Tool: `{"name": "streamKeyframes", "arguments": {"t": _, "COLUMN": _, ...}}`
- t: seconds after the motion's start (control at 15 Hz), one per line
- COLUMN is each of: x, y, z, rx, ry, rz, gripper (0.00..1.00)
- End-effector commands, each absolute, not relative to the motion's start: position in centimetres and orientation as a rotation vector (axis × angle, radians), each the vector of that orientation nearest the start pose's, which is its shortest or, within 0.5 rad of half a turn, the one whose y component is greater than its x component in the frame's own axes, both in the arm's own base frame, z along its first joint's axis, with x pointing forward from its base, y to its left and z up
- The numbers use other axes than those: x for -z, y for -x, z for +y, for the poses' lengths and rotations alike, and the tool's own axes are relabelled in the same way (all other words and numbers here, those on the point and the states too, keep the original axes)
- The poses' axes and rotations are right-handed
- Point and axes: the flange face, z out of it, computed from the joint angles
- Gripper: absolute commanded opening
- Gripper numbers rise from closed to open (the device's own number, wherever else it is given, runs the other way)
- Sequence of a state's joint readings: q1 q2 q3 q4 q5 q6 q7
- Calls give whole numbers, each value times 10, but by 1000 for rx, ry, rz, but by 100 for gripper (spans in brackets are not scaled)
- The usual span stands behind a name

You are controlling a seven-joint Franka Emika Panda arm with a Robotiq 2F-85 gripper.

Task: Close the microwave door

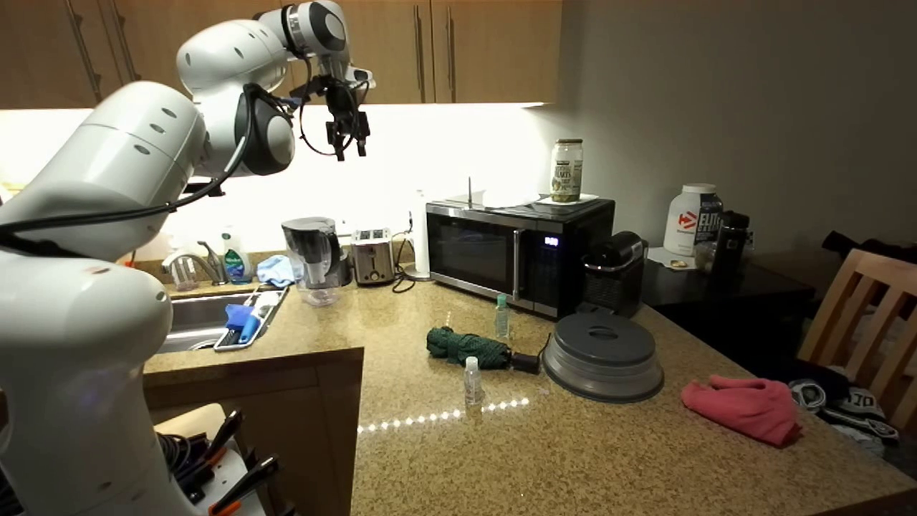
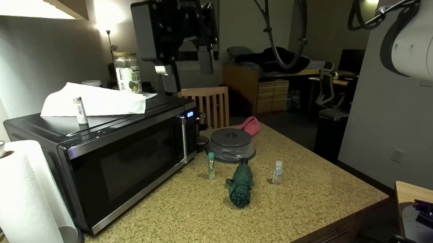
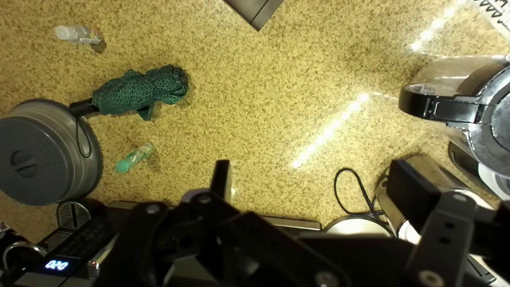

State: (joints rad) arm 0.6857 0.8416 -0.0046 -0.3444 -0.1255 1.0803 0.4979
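Black glass fills the microwave door (image 1: 469,252), flush against the front of the microwave (image 1: 542,276), its silver handle (image 1: 516,264) upright. Above the microwave's level and apart from the door hangs the claw (image 1: 351,153), spread wide and holding nothing; in the wrist view the microwave runs along the lower edge, partly hidden by the claw. On the table (image 1: 430,466) before the door stands a green-capped bottle (image 1: 501,320), and past that a folded green umbrella (image 1: 473,350) lies just beside a grey domed cover (image 1: 603,358). A jar (image 2: 129,75) stands atop the microwave, a paper-towel roll (image 2: 20,199) beside it.
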Motion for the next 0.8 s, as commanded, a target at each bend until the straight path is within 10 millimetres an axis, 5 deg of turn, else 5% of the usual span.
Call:
{"name": "streamKeyframes", "arguments": {"t": 0.0, "x": -588, "y": -547, "z": 423, "rx": -37, "ry": 3290, "rz": -217, "gripper": 100}}
{"name": "streamKeyframes", "arguments": {"t": 0.47, "x": -596, "y": -545, "z": 419, "rx": -37, "ry": 3283, "rz": -195, "gripper": 100}}
{"name": "streamKeyframes", "arguments": {"t": 0.73, "x": -623, "y": -517, "z": 409, "rx": -146, "ry": 3301, "rz": -79, "gripper": 100}}
